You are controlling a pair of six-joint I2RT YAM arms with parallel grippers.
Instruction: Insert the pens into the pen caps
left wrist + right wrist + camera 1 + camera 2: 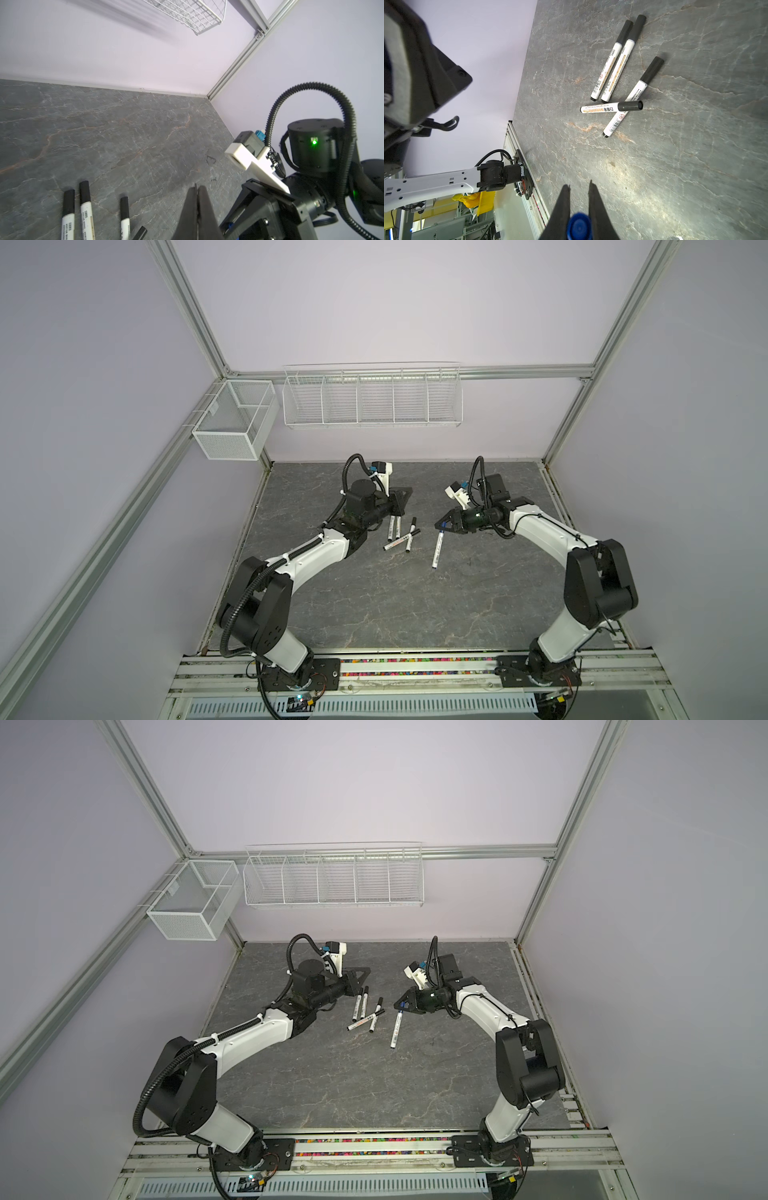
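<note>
On the grey marbled worktop (675, 166), the slim white marker pen with a black cap (600, 109), lying across another at the near side of the cluster, reads "WHITEBOARD" in orange beside Chinese characters too small to make out. The white black-capped pen under it (635, 91) and the pair of like pens (619, 66) to its left show barcodes, small red round signs and unreadable fine print

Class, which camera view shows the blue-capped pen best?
A top view: the blue-capped pen shows full length, gripped at its capped end by the right claw. The right wrist view shows only the blue end, head-on between the fingers. The left wrist view gives no clear sight of it.
</note>
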